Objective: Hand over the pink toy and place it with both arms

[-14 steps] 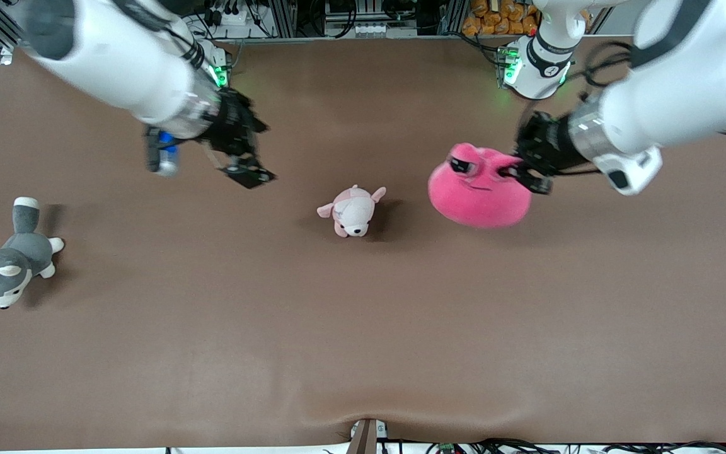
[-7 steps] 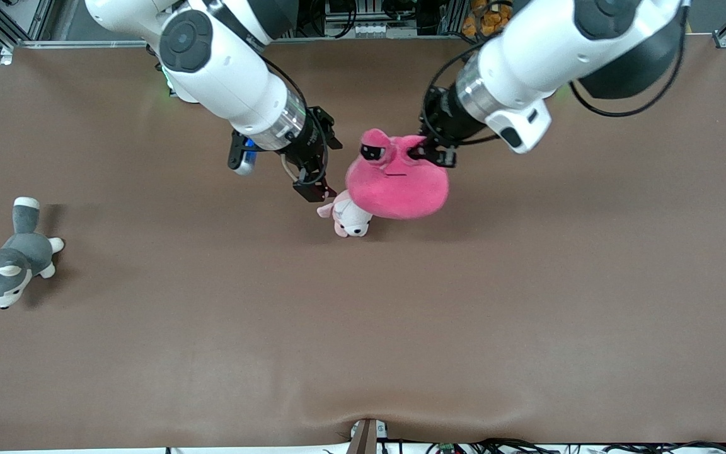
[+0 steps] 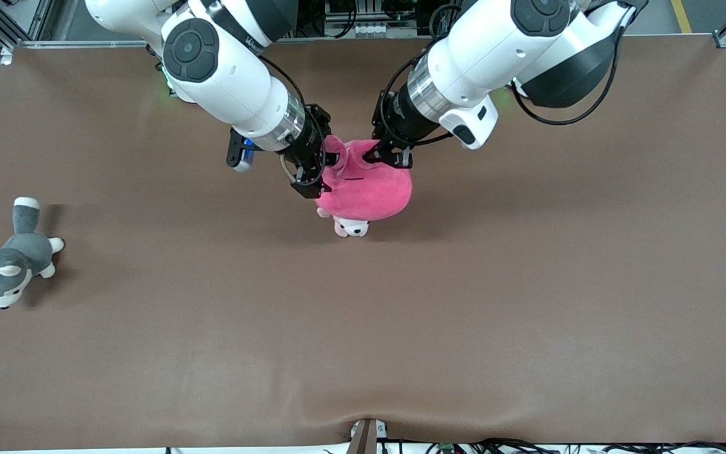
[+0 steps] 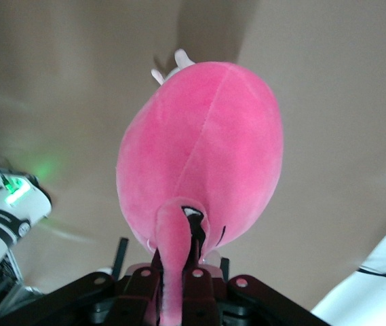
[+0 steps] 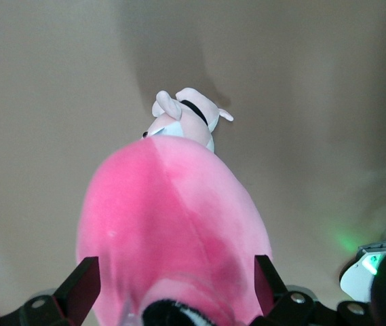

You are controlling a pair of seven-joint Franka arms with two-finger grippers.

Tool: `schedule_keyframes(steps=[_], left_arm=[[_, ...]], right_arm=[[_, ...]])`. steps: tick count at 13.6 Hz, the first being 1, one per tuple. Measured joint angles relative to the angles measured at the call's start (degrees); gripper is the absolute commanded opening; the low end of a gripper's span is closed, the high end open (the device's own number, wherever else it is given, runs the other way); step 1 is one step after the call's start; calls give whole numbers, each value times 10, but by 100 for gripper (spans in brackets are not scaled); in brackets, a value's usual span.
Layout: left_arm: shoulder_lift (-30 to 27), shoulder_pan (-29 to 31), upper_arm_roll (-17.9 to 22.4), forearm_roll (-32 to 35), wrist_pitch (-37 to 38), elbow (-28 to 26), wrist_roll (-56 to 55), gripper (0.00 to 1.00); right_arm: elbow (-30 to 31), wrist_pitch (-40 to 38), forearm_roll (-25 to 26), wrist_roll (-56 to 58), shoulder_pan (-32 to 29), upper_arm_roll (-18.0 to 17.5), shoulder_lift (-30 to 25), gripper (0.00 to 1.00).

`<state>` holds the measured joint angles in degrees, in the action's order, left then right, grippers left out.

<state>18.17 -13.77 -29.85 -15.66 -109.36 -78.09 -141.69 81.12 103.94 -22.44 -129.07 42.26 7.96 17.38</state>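
Note:
The pink toy (image 3: 372, 189) hangs in the air over the middle of the table, right above the small puppy plush (image 3: 351, 227). My left gripper (image 3: 392, 157) is shut on a fold of plush at the toy's top; in the left wrist view the gripper (image 4: 176, 278) pinches this pink strip and the toy (image 4: 206, 149) hangs below it. My right gripper (image 3: 319, 173) is open at the toy's side toward the right arm's end. In the right wrist view the right gripper (image 5: 172, 288) has the toy (image 5: 172, 217) filling the gap between its fingers (image 5: 81, 291).
The pale puppy plush (image 5: 186, 115) lies on the brown table (image 3: 363, 328) under the toy. A grey-and-white husky plush (image 3: 7, 265) lies near the right arm's end of the table. Both arms meet over the table's middle.
The left arm has carried the pink toy toward the right arm's end, over the puppy. The right gripper has come in, and its open fingers now stand either side of the toy.

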Motion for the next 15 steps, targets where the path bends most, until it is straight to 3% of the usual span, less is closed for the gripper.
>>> schedule_keyframes(steps=[1, 7, 8, 9, 13, 15], left_arm=[[1, 0, 0, 0, -10, 0, -4, 0], [6, -5, 0, 0, -22, 0, -12, 0], [7, -5, 0, 0, -22, 0, -12, 6], [8, -5, 0, 0, -22, 0, -12, 32], [9, -3, 2, 0, -26, 2, -12, 100], [9, 0, 3, 0, -27, 8, -12, 100]], right_arm=[[-1, 0, 0, -1, 0, 0, 0, 3], [-3, 0, 2, -3, -3, 5, 0, 0], [-3, 0, 2, -3, -3, 6, 0, 0], [-4, 0, 2, -4, -3, 6, 0, 0], [-6, 0, 4, -8, -14, 11, -1, 0], [-7, -2, 5, -8, -38, 13, -4, 0]])
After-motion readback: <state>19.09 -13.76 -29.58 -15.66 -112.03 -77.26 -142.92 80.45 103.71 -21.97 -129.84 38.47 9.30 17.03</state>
